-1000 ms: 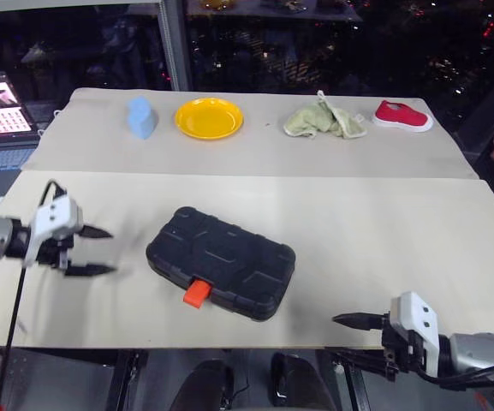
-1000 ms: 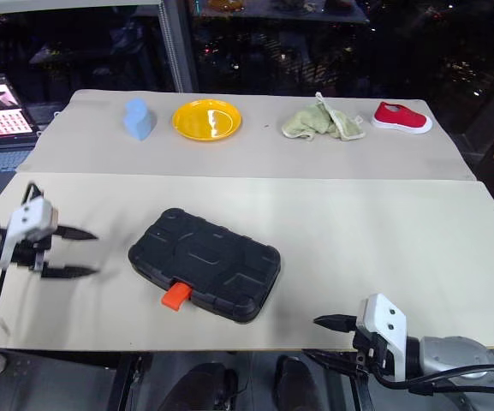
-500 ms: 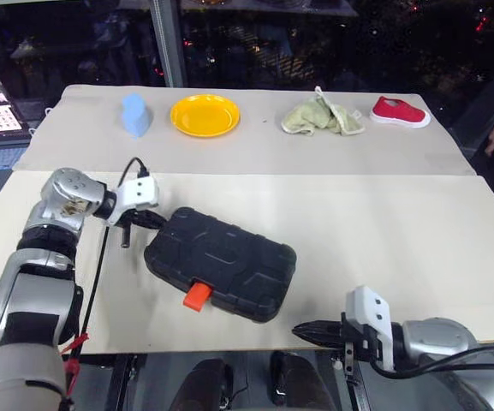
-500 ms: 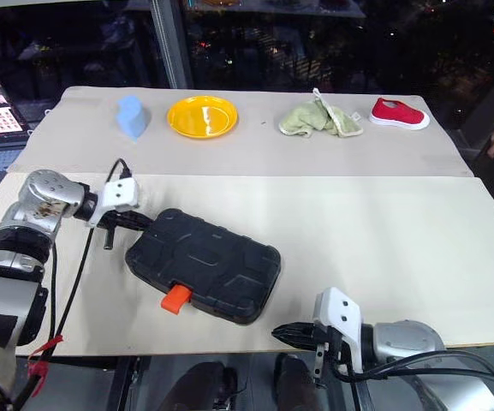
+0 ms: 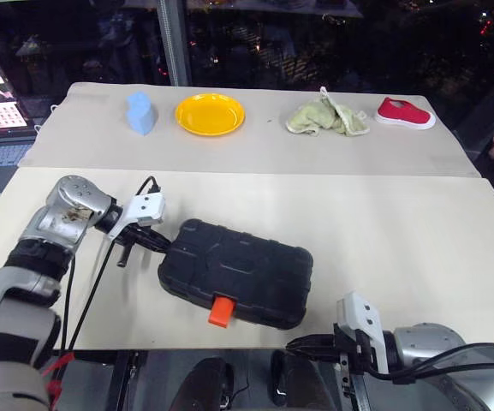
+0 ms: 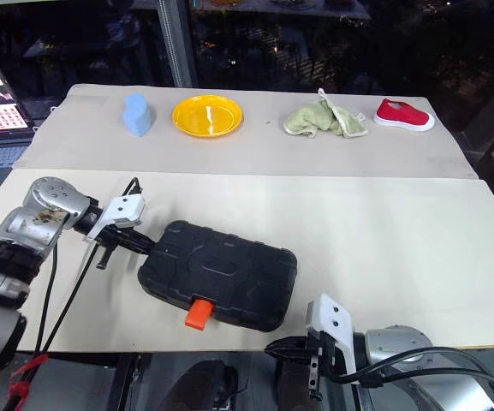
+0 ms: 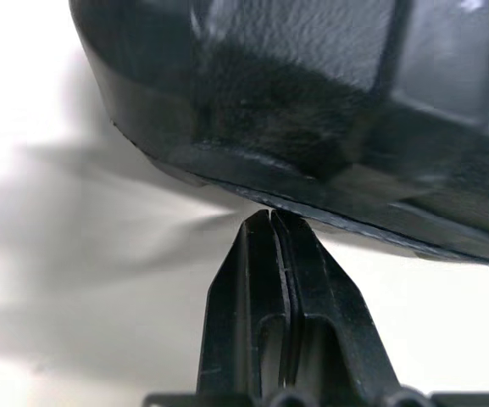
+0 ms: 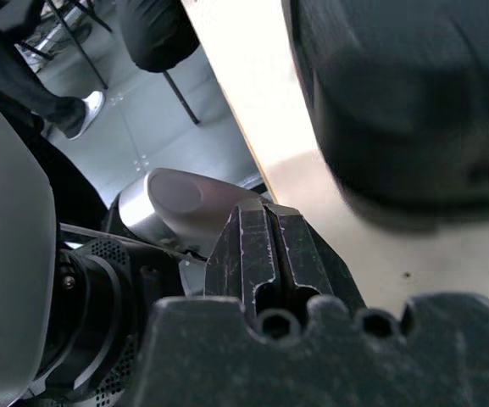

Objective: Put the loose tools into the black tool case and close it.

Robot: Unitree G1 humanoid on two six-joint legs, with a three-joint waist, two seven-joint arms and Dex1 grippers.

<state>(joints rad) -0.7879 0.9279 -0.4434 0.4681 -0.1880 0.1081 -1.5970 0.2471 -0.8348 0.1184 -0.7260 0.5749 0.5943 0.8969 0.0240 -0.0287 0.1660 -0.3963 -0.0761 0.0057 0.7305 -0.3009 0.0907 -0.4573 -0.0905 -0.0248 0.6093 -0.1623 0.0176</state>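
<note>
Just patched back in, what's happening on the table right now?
The black tool case lies closed on the near table, its orange latch facing the front edge. The left gripper is shut, its tips against the case's left end. The right gripper is shut too, low at the table's front edge, just below the case and apart from it. A yellow plate, green cloth and red shoe sit on the far table.

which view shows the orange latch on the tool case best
The right eye view: the orange latch juts unobstructed from the closed black tool case's near edge. The left eye view shows it equally whole. The left wrist view catches just a dark case corner; the right wrist view a blurred case edge, no latch.
</note>
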